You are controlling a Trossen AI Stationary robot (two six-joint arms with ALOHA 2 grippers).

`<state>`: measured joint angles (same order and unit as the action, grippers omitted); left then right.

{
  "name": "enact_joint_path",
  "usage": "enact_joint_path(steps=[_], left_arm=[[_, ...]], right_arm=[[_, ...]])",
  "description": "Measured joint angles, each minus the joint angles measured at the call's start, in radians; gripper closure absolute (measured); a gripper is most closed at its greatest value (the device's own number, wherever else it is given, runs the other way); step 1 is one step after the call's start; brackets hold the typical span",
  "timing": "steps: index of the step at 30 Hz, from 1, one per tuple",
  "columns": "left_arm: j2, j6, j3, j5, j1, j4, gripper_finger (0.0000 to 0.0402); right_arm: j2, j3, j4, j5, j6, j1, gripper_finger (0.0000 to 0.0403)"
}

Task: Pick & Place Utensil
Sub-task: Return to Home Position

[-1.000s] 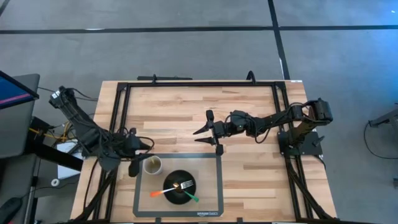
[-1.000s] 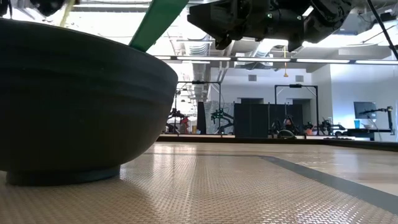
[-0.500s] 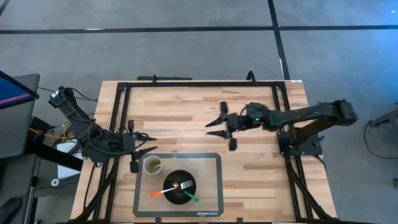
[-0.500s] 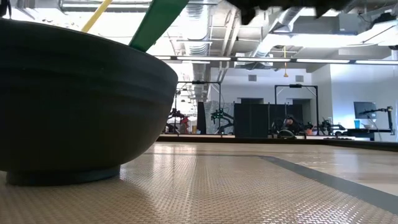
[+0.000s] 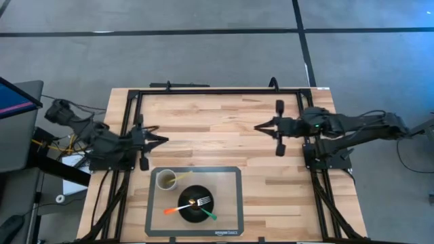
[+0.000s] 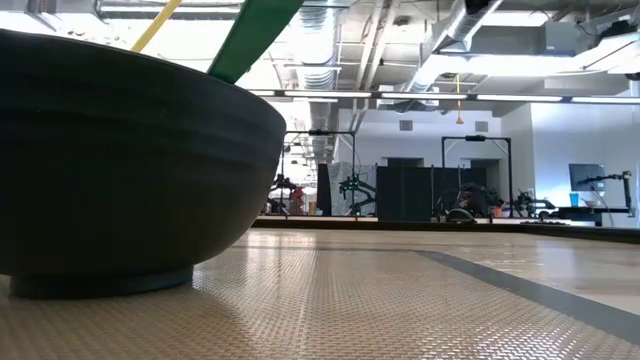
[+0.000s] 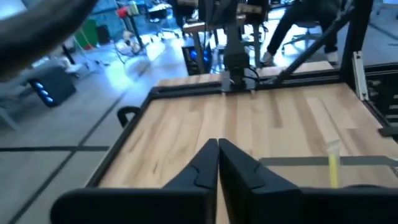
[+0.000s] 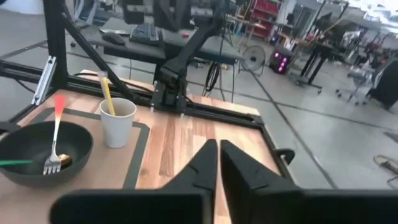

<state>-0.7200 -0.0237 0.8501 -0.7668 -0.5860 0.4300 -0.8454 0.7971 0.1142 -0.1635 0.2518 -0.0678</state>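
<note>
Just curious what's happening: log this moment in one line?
left claw shut, left side | right claw shut, right side | straw in cup | fork in bowl

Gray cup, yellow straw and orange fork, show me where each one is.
gray cup point(image 8: 118, 127), right wrist view, on its side wall.
yellow straw point(image 8: 106, 93), right wrist view, on the shaft above the cup's rim.
orange fork point(image 8: 58, 115), right wrist view, on its handle.

Left gripper point(image 5: 161, 138) at left, fingers pressed together, pointing inward, right gripper point(image 5: 258, 126) opposite, fingers likewise together.
</note>
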Motion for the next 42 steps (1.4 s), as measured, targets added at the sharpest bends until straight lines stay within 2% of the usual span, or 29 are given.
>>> enact_joint_path(steps=[3,8,15,19,22,24,29,35,42], left_arm=[[0.027,-0.039,-0.044,0.096,0.102,-0.001,0.0394],[0.127,-0.067,-0.133,0.103,0.198,-0.004,0.0395],[0.419,-0.039,-0.275,0.178,0.204,-0.006,0.0395],[0.574,-0.032,-0.399,0.183,0.204,-0.049,0.0396],[0.647,-0.116,-0.458,0.286,0.203,-0.133,0.0393],[0.677,-0.127,-0.506,0.332,0.203,-0.156,0.0394],[0.719,-0.108,-0.648,0.345,0.203,-0.296,0.0395],[0.72,-0.164,-0.787,0.373,0.215,-0.487,0.0396],[0.715,-0.157,-0.845,0.406,0.277,-0.54,0.0392]], right_arm=[[0.051,-0.009,0.026,0.0,0.013,-0.012,0.0394],[0.139,-0.091,0.026,-0.007,0.013,-0.014,0.0399],[0.309,-0.284,-0.02,-0.048,-0.011,0.023,0.0401],[0.383,-0.395,-0.148,-0.047,-0.052,0.051,0.04],[0.432,-0.457,-0.164,-0.047,-0.093,0.058,0.0401],[0.465,-0.484,-0.162,-0.047,-0.089,0.059,0.0402],[0.55,-0.491,-0.151,-0.045,-0.093,0.052,0.0402],[0.656,-0.492,-0.032,-0.045,-0.131,0.05,0.0402],[0.753,-0.491,0.015,-0.038,-0.141,0.049,0.0402]])
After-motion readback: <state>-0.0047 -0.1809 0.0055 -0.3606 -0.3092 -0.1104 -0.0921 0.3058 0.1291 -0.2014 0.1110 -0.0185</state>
